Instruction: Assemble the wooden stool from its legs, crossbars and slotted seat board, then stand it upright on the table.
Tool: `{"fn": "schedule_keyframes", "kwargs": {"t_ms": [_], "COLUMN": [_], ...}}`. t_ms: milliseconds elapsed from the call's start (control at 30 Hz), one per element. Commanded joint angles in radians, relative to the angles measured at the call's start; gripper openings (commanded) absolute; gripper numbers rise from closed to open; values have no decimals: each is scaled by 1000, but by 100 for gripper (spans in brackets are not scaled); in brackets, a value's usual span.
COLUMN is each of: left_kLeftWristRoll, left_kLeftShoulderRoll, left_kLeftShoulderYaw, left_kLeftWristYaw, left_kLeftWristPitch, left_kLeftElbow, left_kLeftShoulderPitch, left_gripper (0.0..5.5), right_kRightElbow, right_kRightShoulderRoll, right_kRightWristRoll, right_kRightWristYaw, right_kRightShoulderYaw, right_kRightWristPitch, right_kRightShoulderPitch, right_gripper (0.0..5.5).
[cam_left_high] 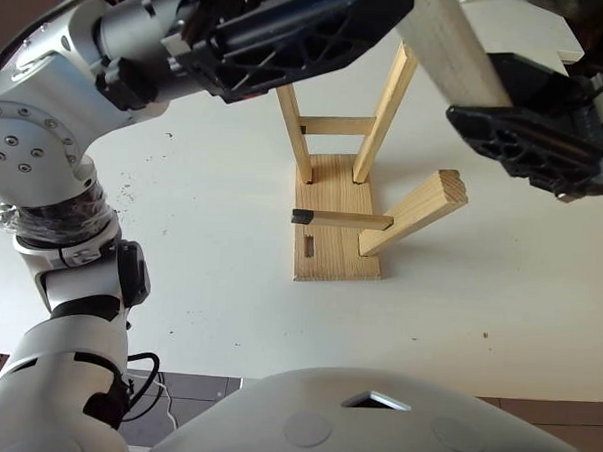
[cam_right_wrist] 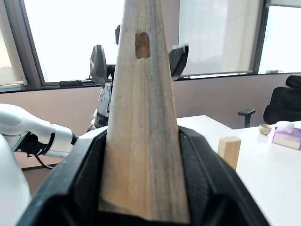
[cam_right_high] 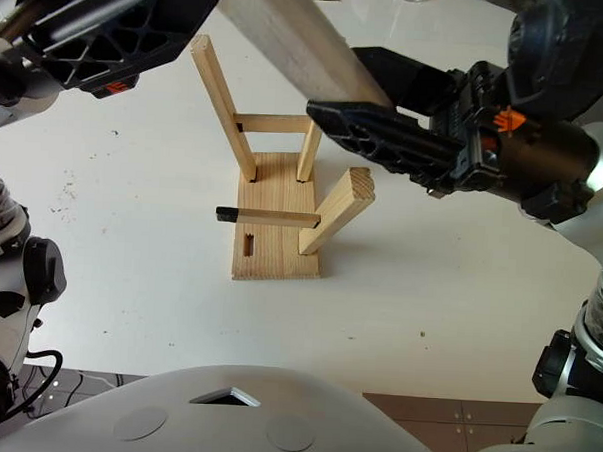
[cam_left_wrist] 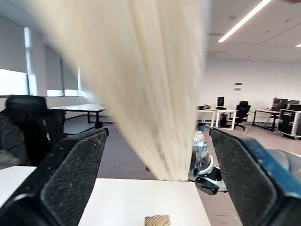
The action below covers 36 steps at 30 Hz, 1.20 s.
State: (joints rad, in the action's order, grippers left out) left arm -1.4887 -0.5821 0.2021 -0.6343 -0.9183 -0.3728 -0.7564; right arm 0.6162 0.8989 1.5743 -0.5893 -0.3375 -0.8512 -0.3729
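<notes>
My right gripper (cam_right_high: 376, 129) clamps the loose leg (cam_right_high: 290, 35) aloft, its long axis slanting up, the seat board (cam_left_high: 335, 258) lying flat on the table below; its empty slot (cam_left_high: 310, 246) faces my right wrist camera, its far end my left gripper (cam_left_wrist: 157, 136), fingers spread, gripping nothing

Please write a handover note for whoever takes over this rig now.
Right gripper: jaws shut on the fourth leg, above the table. Left gripper: jaws open around its other end.
Seat board lies flat; two legs with a crossbar stand in its far slots; third leg leans in a near slot with a second crossbar, free end unjoined.
To do: fill the empty slot, join that crossbar, stand the stool upright.
</notes>
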Motion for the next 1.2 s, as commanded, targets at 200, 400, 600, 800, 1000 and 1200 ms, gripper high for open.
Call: {"fn": "schedule_keyframes", "kwargs": {"t_ms": [200, 400, 600, 800, 1000, 1200], "left_kLeftWristRoll": [8, 9, 46, 60, 80, 12], "left_kLeftShoulderRoll": [-73, -102, -116, -102, -89, -40], "left_kLeftShoulderYaw": [14, 42, 39, 35, 43, 47], "left_kLeftWristYaw": [-108, -181, -218, -223, -233, -105], "left_kLeftWristPitch": [-16, -6, 2, 14, 29, 46], "left_kLeftElbow": [15, -5, -16, -4, 26, -2], "left_kLeftShoulderPitch": [29, 83, 126, 131, 128, 56], "left_gripper": [381, 295, 204, 203, 203, 203], "right_kRightElbow": [-26, -29, -19, -12, -4, -79], "right_kRightShoulderRoll": [72, 100, 114, 114, 102, 105], "right_kRightWristRoll": [-15, -44, -98, -135, -187, -112], "right_kRightWristYaw": [-98, -144, -176, -197, -172, -148], "right_kRightShoulderYaw": [5, 8, 19, 35, 59, 24], "right_kRightWristPitch": [-30, -37, -29, -28, -14, -26], "right_kRightShoulderPitch": [4, 8, 9, 9, -2, -9], "right_gripper": [206, 206, 206, 206, 206, 285]}}
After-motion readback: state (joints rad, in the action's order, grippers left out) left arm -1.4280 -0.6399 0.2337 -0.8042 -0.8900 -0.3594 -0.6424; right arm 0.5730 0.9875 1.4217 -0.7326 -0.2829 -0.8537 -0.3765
